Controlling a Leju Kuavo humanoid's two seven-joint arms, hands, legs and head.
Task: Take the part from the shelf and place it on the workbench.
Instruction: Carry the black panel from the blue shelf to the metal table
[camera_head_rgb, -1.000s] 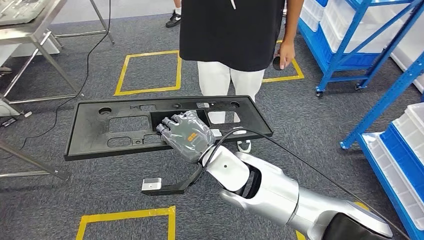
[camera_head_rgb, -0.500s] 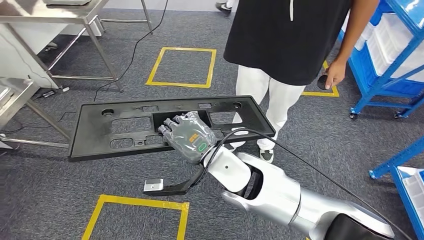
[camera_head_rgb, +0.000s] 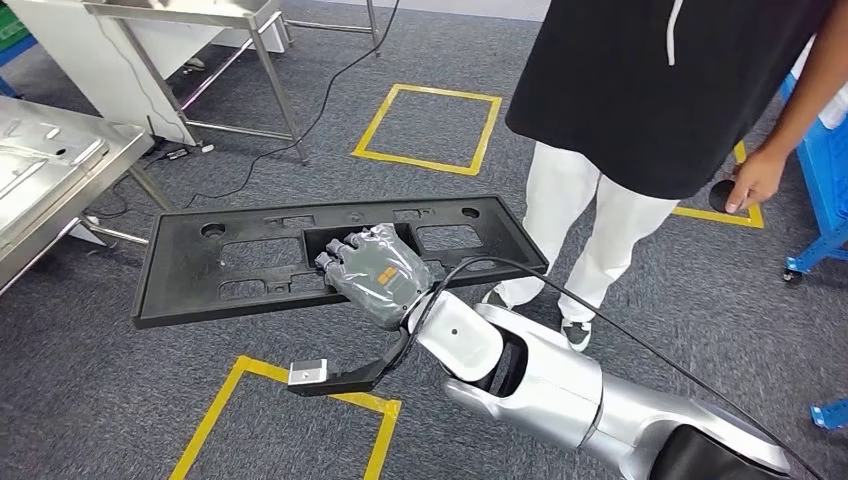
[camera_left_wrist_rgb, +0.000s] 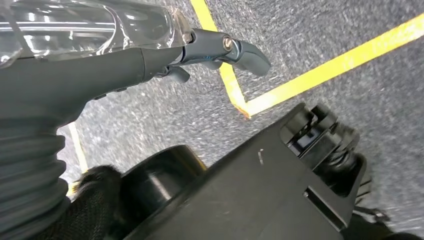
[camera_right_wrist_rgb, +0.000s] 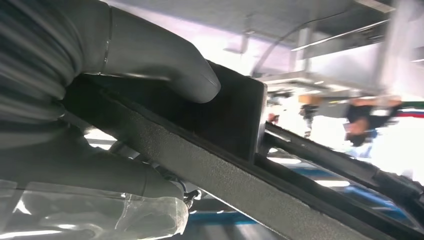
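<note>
A: Where is the part (camera_head_rgb: 250, 262) now?

B: Up in the air over the floor. The right hand (camera_head_rgb: 375, 272) holds it, its fingers (camera_head_rgb: 335, 255) curled in a hole.

A: What's next?

B: Carry it to the metal table (camera_head_rgb: 55, 175) and lay it flat.

A: And up close?

B: The right wrist view shows the thumb (camera_right_wrist_rgb: 165, 65) pressing the edge. The left hand (camera_left_wrist_rgb: 90, 65) holds nothing, fingers open

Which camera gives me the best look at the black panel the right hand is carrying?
The head view: it shows the whole black panel, cutouts included, with the right hand gripping it through a central opening. The right wrist view shows a close, dark edge of it under the thumb. The left wrist view shows floor and robot parts.
</note>
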